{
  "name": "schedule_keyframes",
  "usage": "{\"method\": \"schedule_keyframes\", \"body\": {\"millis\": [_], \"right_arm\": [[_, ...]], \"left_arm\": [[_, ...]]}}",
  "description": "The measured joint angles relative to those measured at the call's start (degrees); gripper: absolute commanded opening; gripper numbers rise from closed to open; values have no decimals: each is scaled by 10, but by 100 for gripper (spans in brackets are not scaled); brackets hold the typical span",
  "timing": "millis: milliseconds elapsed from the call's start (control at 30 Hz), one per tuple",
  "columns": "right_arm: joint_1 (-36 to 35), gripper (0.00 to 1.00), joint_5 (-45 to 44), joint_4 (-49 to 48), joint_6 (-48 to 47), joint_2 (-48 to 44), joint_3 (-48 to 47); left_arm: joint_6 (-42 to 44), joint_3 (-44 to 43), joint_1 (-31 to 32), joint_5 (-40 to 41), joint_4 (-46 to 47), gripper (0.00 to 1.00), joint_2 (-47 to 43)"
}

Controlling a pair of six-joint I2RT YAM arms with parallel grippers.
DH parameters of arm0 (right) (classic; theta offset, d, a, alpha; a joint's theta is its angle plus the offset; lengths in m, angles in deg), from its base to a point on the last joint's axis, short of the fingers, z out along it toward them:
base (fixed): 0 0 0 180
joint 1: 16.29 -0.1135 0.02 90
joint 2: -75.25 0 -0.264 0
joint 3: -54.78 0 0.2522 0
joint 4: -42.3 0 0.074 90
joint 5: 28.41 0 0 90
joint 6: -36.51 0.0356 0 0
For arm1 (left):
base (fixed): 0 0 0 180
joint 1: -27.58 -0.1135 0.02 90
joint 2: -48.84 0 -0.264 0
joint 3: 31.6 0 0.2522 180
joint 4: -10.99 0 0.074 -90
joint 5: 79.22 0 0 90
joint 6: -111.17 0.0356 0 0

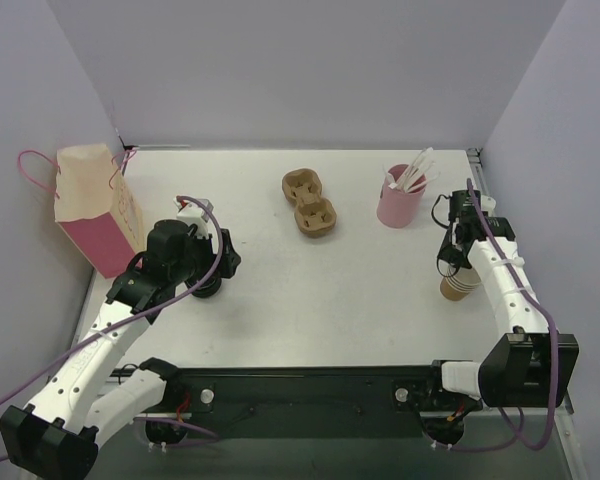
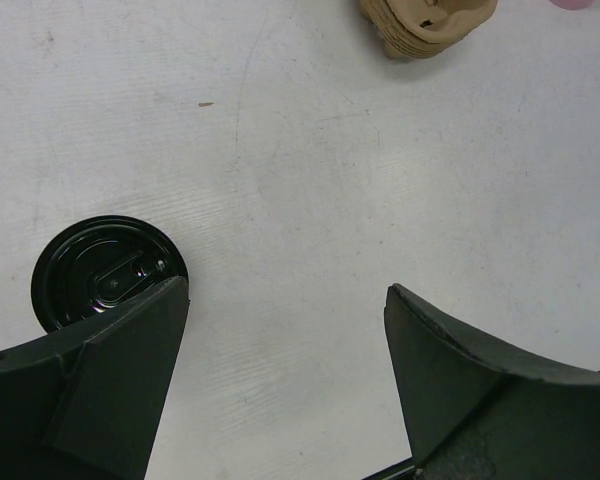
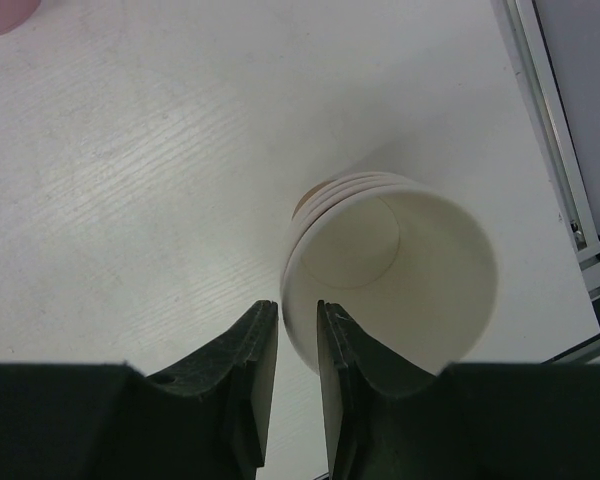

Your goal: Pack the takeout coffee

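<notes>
Kraft cups, nested in a stack, stand on the tabletop near its right edge. My right pincer straddles the top cup's near wall, one finger inside and one outside, set close together. Whether they're squeezing it, I cannot tell. Beyond sits the pink cup, the pulp tray mid-table, the paper bag far left. My left pincer hangs spread wide above the tabletop, a black round lid by one finger.

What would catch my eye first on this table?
Probably the pink and cream paper bag standing at the far left edge, and the pink cup of white sticks towards the far right. Near the right edge, the right gripper is closing on the rim of a stack of brown paper cups.
</notes>
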Motion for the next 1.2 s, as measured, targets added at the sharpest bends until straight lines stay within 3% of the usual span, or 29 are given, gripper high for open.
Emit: {"method": "schedule_keyframes", "body": {"millis": [533, 1000, 1200], "right_arm": [[8, 15, 0, -2, -5, 9, 0], [12, 15, 0, -3, -5, 19, 0], [12, 4, -1, -4, -9, 19, 0]], "left_arm": [[0, 0, 0, -2, 0, 89, 0], [0, 0, 0, -2, 0, 89, -1], [0, 0, 0, -2, 0, 89, -2]]}}
